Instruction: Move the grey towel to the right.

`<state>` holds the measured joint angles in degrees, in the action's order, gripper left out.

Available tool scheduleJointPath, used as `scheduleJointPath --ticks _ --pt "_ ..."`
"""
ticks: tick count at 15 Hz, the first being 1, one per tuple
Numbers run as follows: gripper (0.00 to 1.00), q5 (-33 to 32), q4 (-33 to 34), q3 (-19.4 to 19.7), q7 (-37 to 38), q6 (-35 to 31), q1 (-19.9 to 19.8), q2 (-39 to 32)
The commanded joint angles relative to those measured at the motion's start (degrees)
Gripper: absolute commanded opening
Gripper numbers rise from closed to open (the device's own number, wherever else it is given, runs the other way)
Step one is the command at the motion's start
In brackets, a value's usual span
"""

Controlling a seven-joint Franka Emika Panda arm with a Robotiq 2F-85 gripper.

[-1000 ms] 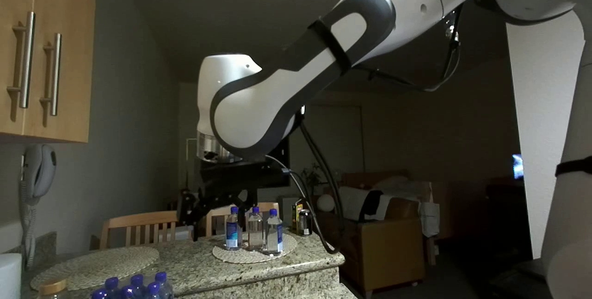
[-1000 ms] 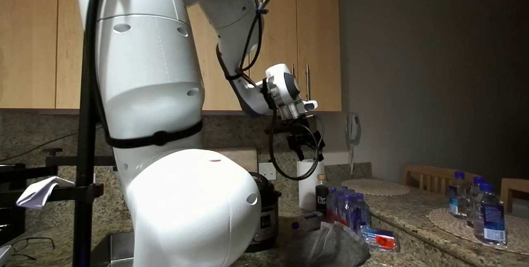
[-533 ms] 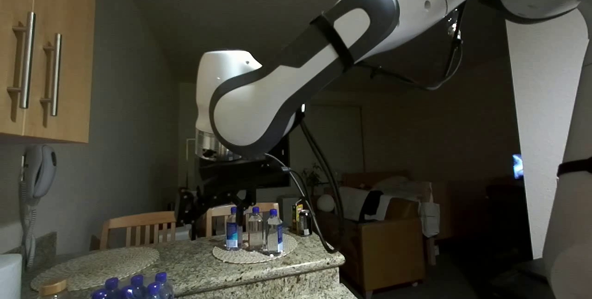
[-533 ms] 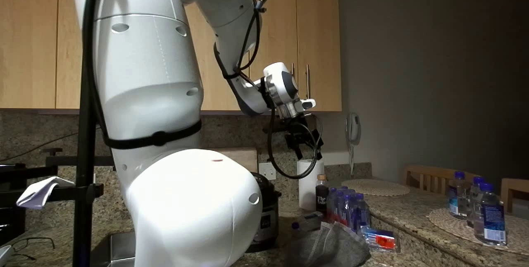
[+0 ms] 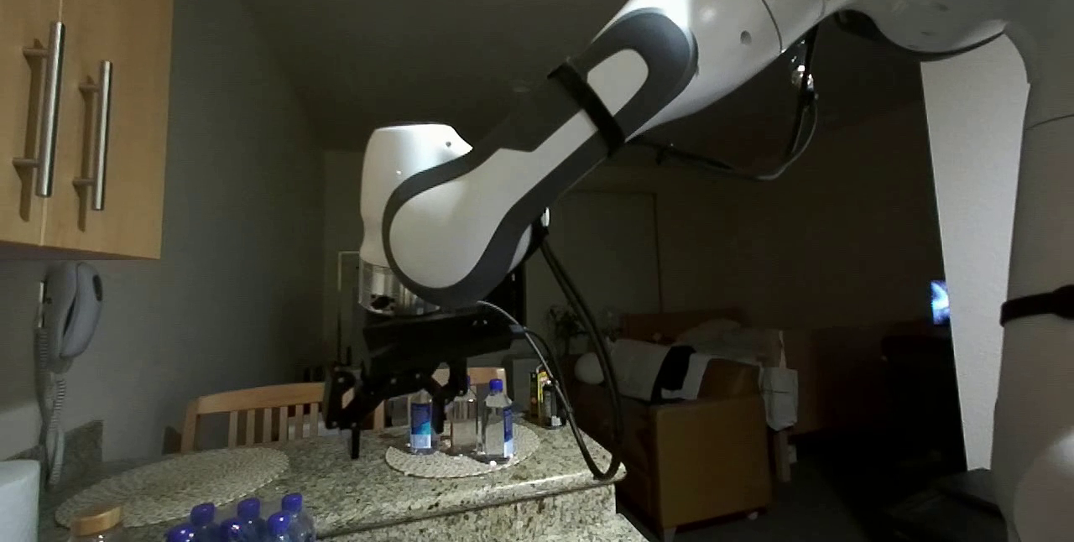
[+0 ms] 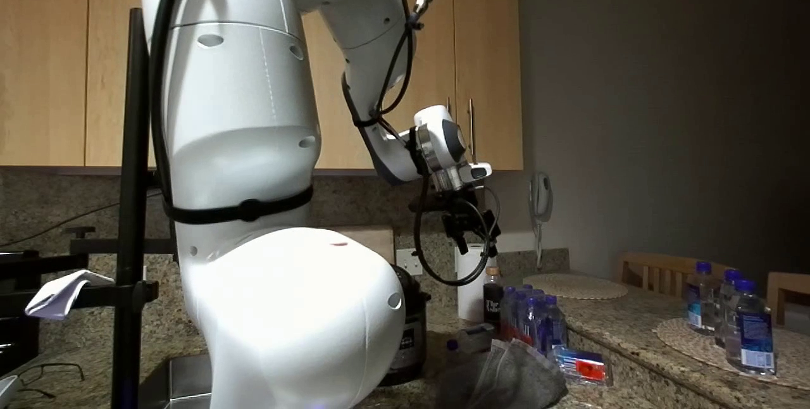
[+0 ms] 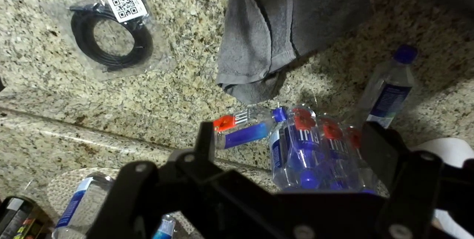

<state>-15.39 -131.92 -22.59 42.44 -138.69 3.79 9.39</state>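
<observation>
Two empty fingers (image 7: 205, 141), wide apart, suggest approach; next, the gripper (image 7: 289, 130) should descend toward the grey towel (image 7: 283, 20) below and ahead.

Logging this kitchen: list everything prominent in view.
Towel: 1, grey, counter
Lying bottles: 2, clear, counter
Clustered bottles: several, clear, counter
Placemat bottles: 3, clear, ledge
Brown-capped bottle: 1, dark, counter
Placemats: 2, beige, ledge
Coil: 1, black, counter
Can: 1, black, ledge
Paper roll: 1, white, counter
Cooker: 1, black-silver, counter
Sink: 1, silver, counter
Phone: 1, grey, wall
Cabinets: several, tan, overhead
Chairs: 2, tan, behind ledge
Sofa: 1, brown, background
Arm: 1, white, foreground
Gripper: 1, black, over counter
</observation>
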Motion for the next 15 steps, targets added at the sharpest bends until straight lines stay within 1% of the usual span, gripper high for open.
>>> scheduleJointPath --ticks 1,5,7,10,13,15 --pt "1.0 -1.2 1.5 2.3 0.2 -1.5 2.1 -4.6" --pt "1.0 -2.6 2.8 4.3 0.6 -3.9 4.1 -9.8" --pt "1.0 -5.2 3.9 5.9 2.2 -5.0 4.9 -12.9" --pt "1.0 -9.4 6.7 9.2 5.3 -7.3 6.6 -17.8" --pt "1.0 -9.7 9.6 12.4 5.7 -8.2 9.0 -22.3" --pt "1.0 -11.2 11.1 14.8 8.0 -7.3 11.4 -24.0"
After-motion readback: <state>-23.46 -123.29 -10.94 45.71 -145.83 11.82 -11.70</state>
